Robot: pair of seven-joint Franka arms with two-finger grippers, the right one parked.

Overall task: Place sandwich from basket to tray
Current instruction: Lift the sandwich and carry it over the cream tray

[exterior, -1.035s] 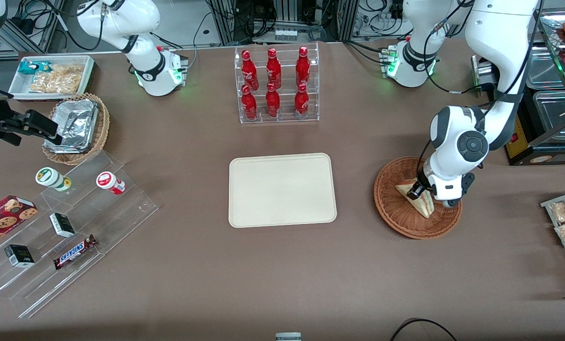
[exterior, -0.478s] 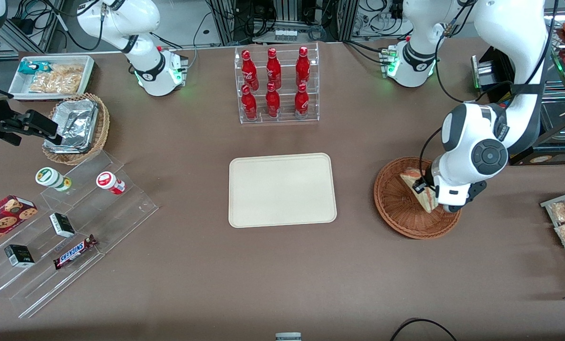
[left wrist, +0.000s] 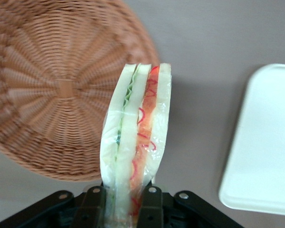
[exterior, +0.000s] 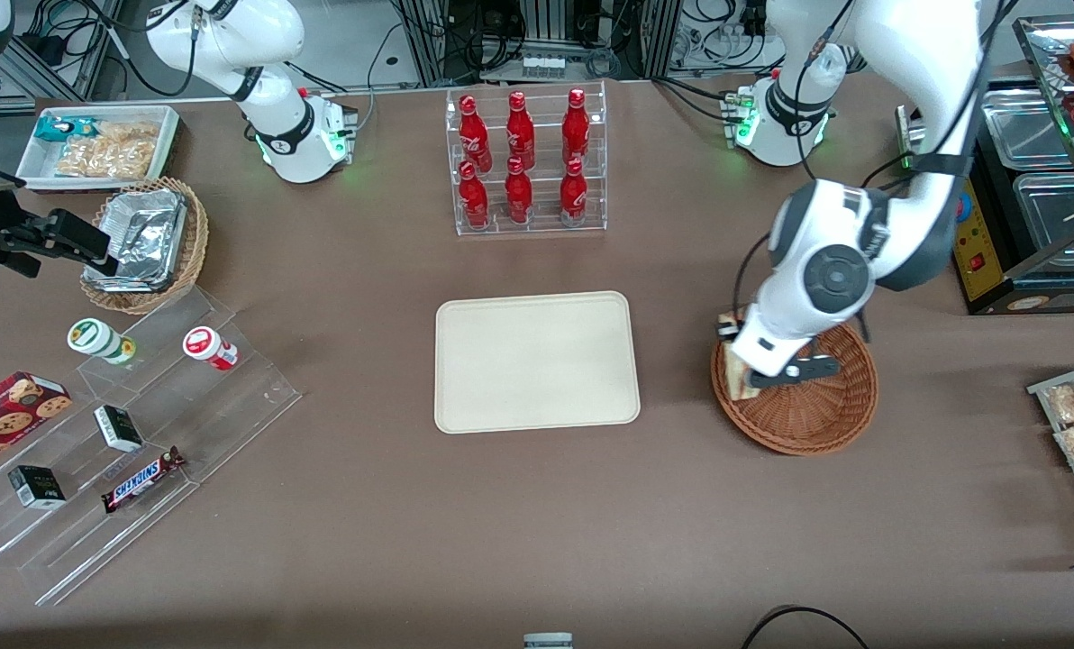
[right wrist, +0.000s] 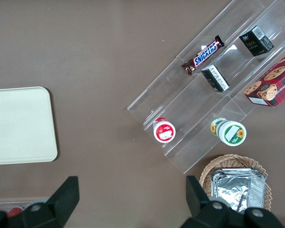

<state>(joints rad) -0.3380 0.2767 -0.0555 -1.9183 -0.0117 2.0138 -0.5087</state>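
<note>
Well, gripper (left wrist: 127, 204) clamping sandwich (left wrist: 137, 137) (unlabelled wrap)

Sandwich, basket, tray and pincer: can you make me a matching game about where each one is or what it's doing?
Things:
1. sandwich
2. basket
3. tray
4. pincer

Clues:
A. flat on the table with nothing on it
B. shut on the bread
C. held in the air above the basket's rim
D. brown wicker with nothing in it

Pairs: 1-C, 2-D, 3-A, 4-B
</note>
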